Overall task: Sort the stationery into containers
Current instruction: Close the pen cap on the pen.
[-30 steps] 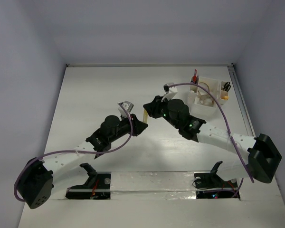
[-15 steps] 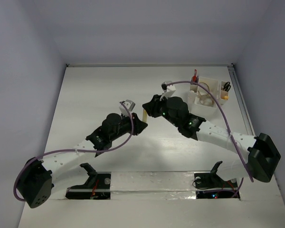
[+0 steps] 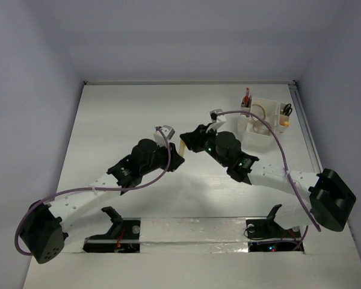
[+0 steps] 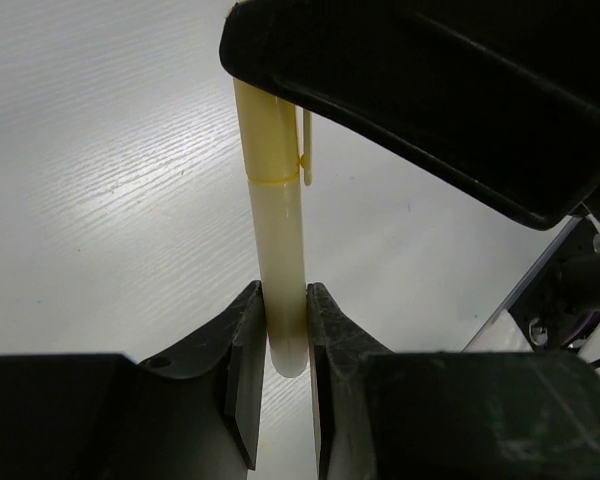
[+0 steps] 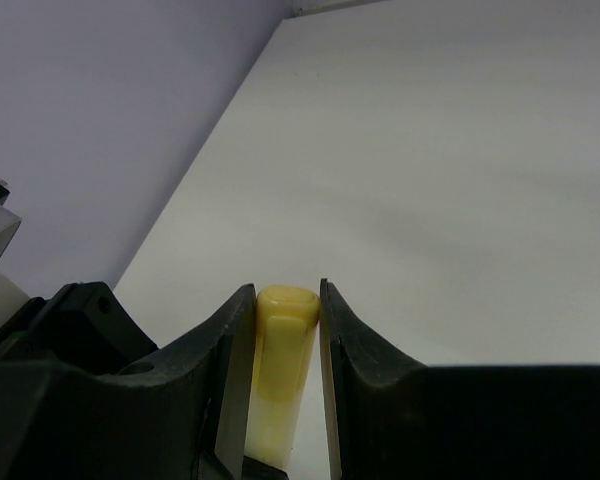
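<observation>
Seen only from above: one white organiser [image 3: 256, 129] at upper right on the table [image 3: 120, 114], with one red pen [image 3: 246, 97] and one pair of scissors [image 3: 286, 109] inside; left arm [image 3: 102, 183] and right arm [image 3: 277, 177] bent inward, meeting at frame centre on one yellow pen [image 3: 183, 146], well apart from the organiser. Shown only by the left wrist: left jaws clenched on the pen's pale end, clip near the top of the frame; by the right wrist: right jaws clenched on the capped end.
</observation>
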### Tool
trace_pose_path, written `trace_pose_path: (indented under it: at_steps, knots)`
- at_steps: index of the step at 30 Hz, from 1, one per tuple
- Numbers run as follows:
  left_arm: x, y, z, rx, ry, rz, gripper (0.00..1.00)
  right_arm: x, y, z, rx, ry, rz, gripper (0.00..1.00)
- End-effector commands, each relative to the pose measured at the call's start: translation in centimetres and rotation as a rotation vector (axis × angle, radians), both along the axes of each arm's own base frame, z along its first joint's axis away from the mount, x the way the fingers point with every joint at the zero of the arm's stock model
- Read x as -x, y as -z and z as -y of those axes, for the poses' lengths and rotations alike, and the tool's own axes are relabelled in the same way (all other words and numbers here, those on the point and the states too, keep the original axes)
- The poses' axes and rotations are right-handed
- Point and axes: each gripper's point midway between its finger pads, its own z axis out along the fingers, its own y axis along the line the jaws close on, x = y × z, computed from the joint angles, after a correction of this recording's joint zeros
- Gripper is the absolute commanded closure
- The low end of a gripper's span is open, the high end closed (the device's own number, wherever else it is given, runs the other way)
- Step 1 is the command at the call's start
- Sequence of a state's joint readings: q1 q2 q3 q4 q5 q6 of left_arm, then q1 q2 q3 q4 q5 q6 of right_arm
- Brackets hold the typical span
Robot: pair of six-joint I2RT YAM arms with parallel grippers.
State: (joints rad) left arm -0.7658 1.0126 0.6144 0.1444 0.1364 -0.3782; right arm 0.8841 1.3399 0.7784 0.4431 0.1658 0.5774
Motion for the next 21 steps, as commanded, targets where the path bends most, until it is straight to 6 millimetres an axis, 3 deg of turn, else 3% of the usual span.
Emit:
trace_pose_path:
  at_steps: [1, 9, 13, 14, 18, 20, 21]
  knots:
    - [-3.8, -20.8, -0.4, 0.391, -0.134, 0.515, 1.00, 9.7, 11.3, -1.3, 0.240, -0.300, -0.285, 1.00]
    - [-4.1, -22.9, -0.3, 0.394, -0.139, 0.551, 1.00, 12.5, 13.6, -1.7, 0.253, -0.342, -0.333, 1.00]
    - [-3.9, -23.1, 0.4, 0.404, -0.104, 0.537, 1.00, 12.3, 13.5, -1.5, 0.241, -0.316, -0.341, 1.00]
    - [-3.8, -22.7, 0.5, 0.408, -0.096, 0.527, 1.00, 11.4, 13.2, -1.2, 0.243, -0.265, -0.321, 1.00]
    - [-2.7, -17.6, 1.9, 0.386, -0.008, 0.400, 1.00, 8.0, 9.7, 0.0, 0.226, -0.127, -0.241, 1.00]
    - [-1.9, -15.5, 2.0, 0.370, 0.019, 0.350, 1.00, 4.7, 6.5, 1.3, 0.177, -0.028, -0.188, 1.00]
    - [-1.4, -13.2, 2.0, 0.347, 0.033, 0.308, 0.97, 3.5, 5.8, 1.9, 0.173, 0.002, -0.174, 1.00]
